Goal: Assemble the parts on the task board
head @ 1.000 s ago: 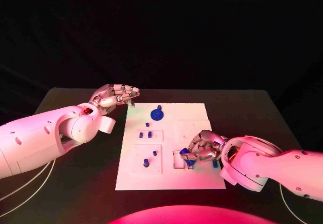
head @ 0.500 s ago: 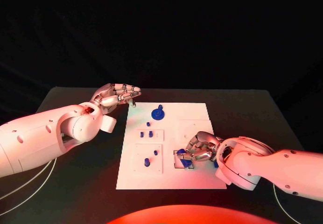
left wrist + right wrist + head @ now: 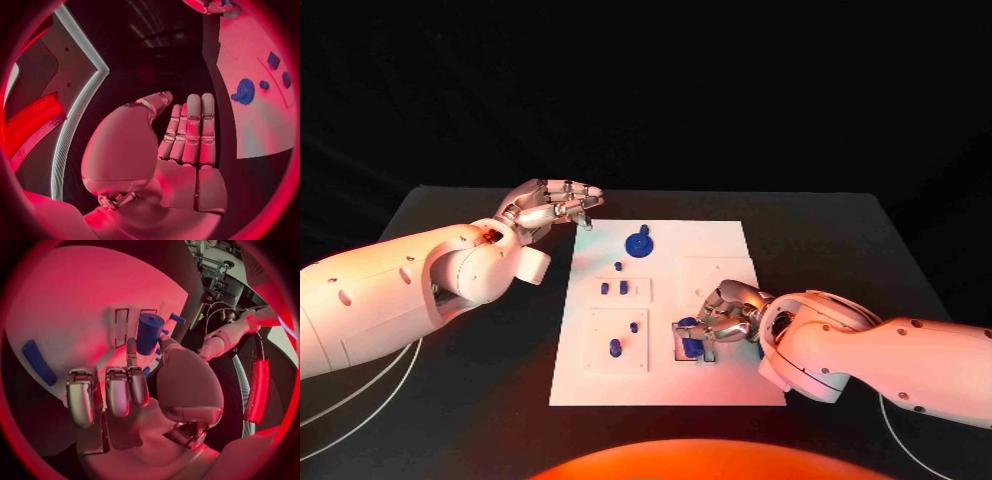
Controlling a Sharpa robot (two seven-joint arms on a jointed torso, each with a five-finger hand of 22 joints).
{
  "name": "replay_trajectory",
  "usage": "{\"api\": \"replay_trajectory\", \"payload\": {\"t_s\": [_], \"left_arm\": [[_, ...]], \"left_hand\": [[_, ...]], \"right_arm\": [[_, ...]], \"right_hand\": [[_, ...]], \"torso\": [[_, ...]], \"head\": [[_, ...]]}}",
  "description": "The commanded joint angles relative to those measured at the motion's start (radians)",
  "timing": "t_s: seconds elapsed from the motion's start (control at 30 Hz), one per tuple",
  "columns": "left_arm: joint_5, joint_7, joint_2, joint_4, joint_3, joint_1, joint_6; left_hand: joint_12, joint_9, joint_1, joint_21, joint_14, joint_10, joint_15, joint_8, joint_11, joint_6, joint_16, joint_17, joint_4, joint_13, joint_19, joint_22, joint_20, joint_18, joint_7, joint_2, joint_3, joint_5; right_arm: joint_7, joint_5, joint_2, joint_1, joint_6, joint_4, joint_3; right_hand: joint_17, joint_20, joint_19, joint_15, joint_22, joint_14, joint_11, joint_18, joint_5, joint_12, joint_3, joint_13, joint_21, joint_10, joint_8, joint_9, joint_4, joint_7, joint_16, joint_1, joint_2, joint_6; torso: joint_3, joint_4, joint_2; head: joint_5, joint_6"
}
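Blue was the cylindrical part (image 3: 149,333) that mattered here — a short peg held on its side between the right thumb and fingers, by the slotted corner of the white task board (image 3: 711,250). In the right wrist view its long axis ran level, along the board, roughly in line with the outstretched fingers (image 3: 117,390), with the thumb reaching up beside its lower end. Thumb and fingers actually pinched it; in the head view the peg showed at the thumb and fingertips.

The right hand was by far the nearer. The left hand (image 3: 551,205) hovered off the board's far corner over the black tabletop (image 3: 473,380), fingers straight, close together and holding nothing — well apart from the peg.

Other parts lay away from the right fingers: a blue gear (image 3: 638,245) toward the board's far edge and a flat blue bar (image 3: 39,361) off to the fingers' outer side.

I judged the coming move to turn on laying the peg flat into its seat, directly ahead of the fingertips.
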Motion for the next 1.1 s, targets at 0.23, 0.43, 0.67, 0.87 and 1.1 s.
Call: {"api": "replay_trajectory", "payload": {"t_s": [0.23, 0.43, 0.67, 0.87, 1.1], "left_arm": [[0.004, 0.003, 0.000, 0.003, 0.001, 0.000, 0.015], [0.004, 0.003, 0.000, 0.001, 0.001, 0.000, 0.015], [0.004, 0.001, -0.001, -0.001, 0.001, 0.000, 0.015], [0.004, 0.001, -0.001, -0.002, 0.001, 0.000, 0.014], [0.004, 0.001, -0.001, -0.004, 0.001, 0.000, 0.014]], "left_hand": [[0.005, -0.002, -0.004, -0.004, -0.002, -0.010, 0.006, 0.007, 0.000, -0.009, -0.002, -0.002, 0.003, -0.001, 0.004, -0.002, 0.001, 0.014, 0.000, 0.003, -0.003, 0.002], [0.005, -0.002, -0.004, -0.004, -0.002, -0.010, 0.006, 0.007, 0.000, -0.009, -0.002, -0.002, 0.003, -0.001, 0.004, -0.002, 0.001, 0.014, 0.000, 0.003, -0.003, 0.002], [0.005, -0.002, -0.003, -0.005, -0.003, -0.011, 0.006, 0.007, 0.000, -0.009, -0.002, -0.002, 0.003, -0.002, 0.004, -0.003, 0.001, 0.014, 0.001, 0.004, -0.002, 0.002], [0.005, -0.002, -0.003, -0.005, -0.003, -0.011, 0.006, 0.007, 0.000, -0.009, -0.002, -0.002, 0.003, -0.002, 0.004, -0.003, 0.001, 0.014, 0.001, 0.004, -0.002, 0.002], [0.005, -0.002, -0.003, -0.005, -0.003, -0.011, 0.006, 0.007, 0.000, -0.009, -0.002, -0.002, 0.003, -0.002, 0.004, -0.003, 0.001, 0.014, 0.001, 0.004, -0.002, 0.002]], "right_arm": [[0.003, -0.032, 0.008, -0.003, 0.034, -0.007, -0.001], [0.006, -0.039, 0.009, -0.004, 0.039, -0.001, -0.001], [0.008, -0.057, 0.003, -0.007, 0.041, 0.012, -0.001], [0.022, -0.095, -0.017, -0.008, 0.014, 0.030, -0.001], [0.058, -0.127, -0.055, -0.006, -0.012, 0.052, -0.001]], "right_hand": [[0.143, -0.006, 0.106, -0.009, 0.263, 0.081, -0.007, -0.014, -0.008, -0.012, -0.107, 0.200, 0.004, 0.065, 0.010, 0.009, 0.001, -0.004, -0.002, -0.033, 0.004, -0.007], [0.142, -0.005, 0.106, -0.009, 0.263, 0.081, -0.006, -0.014, -0.042, -0.016, -0.211, 0.200, 0.004, 0.064, 0.016, 0.016, 0.003, -0.003, -0.003, -0.026, 0.023, -0.013], [0.143, -0.005, 0.106, -0.009, 0.263, 0.082, -0.006, -0.014, -0.043, -0.016, -0.217, 0.200, 0.004, 0.064, 0.017, 0.016, 0.003, -0.003, -0.003, -0.025, 0.024, -0.013], [0.142, -0.005, 0.106, -0.009, 0.263, 0.081, -0.006, -0.014, -0.039, -0.016, -0.225, 0.201, 0.004, 0.064, 0.018, 0.017, 0.002, -0.003, -0.004, -0.014, 0.033, -0.013], [0.143, -0.006, 0.106, -0.009, 0.263, 0.082, -0.007, -0.014, -0.023, -0.015, -0.231, 0.203, 0.004, 0.065, 0.018, 0.019, -0.002, -0.004, -0.004, 0.045, 0.056, -0.017]], "torso": [[-0.0003, 0.0002, 0.000], [-0.0001, -0.0003, 0.000], [0.0002, -0.0003, 0.000], [0.0006, -0.0002, 0.000], [0.0003, -0.0009, -0.001]], "head": [[0.002, -0.002], [0.002, -0.002], [0.002, -0.004], [0.001, -0.004], [0.000, -0.002]]}}
